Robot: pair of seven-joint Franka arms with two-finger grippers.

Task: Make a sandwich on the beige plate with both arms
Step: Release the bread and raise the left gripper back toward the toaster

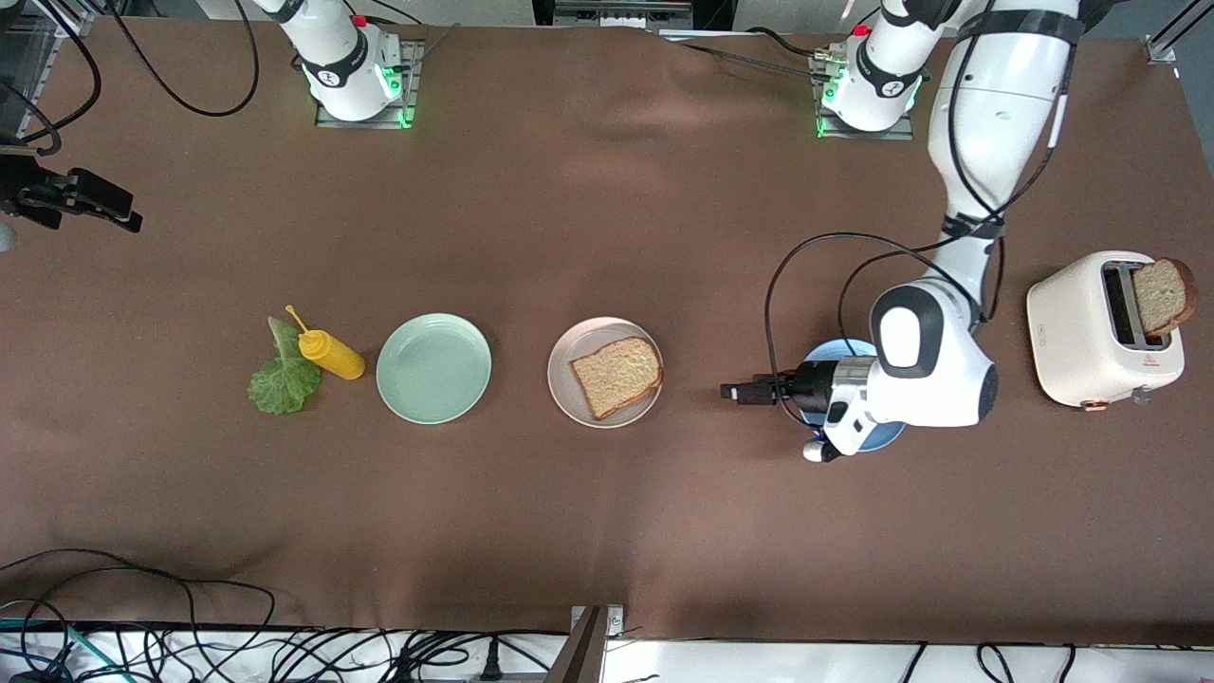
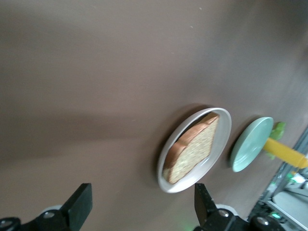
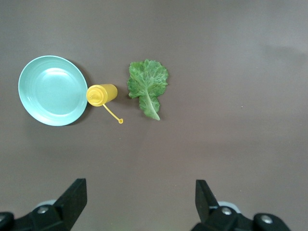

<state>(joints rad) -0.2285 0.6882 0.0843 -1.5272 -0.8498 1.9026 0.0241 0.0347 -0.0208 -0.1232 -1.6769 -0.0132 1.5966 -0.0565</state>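
- Brown cloth [image 1: 588, 190] covers the whole table, with cables trailing along the edge nearest the front camera.
- The beige plate [image 1: 569, 394] sits near the middle of the table, and one slice of toast [image 1: 616, 376] lies flat on it.
- A mint-green plate [image 1: 433, 367] stands beside the beige plate, toward the right arm's end of the table, bare on top.
- A yellow squeeze bottle [image 1: 332, 353] lies on its side just beside the mint-green plate, its cap tether curling off the nozzle.
- The lettuce leaf [image 1: 283, 379] lies flat on the cloth next to the bottle, on the side away from the green plate; the front view shows the bottle touching or overlapping its edge.
- A white toaster [image 1: 1091, 332] stands toward the left arm's end of the table, with a second slice of toast [image 1: 1163, 296] poking up out of its slot.
- The left gripper [image 1: 735, 391] hangs between the beige plate and a blue plate [image 1: 877, 436], which the arm's wrist mostly hides. Its fingers [image 2: 79, 204] are spread apart and hold nothing; the left wrist view looks past them at the toast on the beige plate.
- The right gripper [image 3: 137, 204] waits high over the lettuce end of the table. Its fingers stand wide with nothing between them, looking down on the leaf, bottle and green plate.
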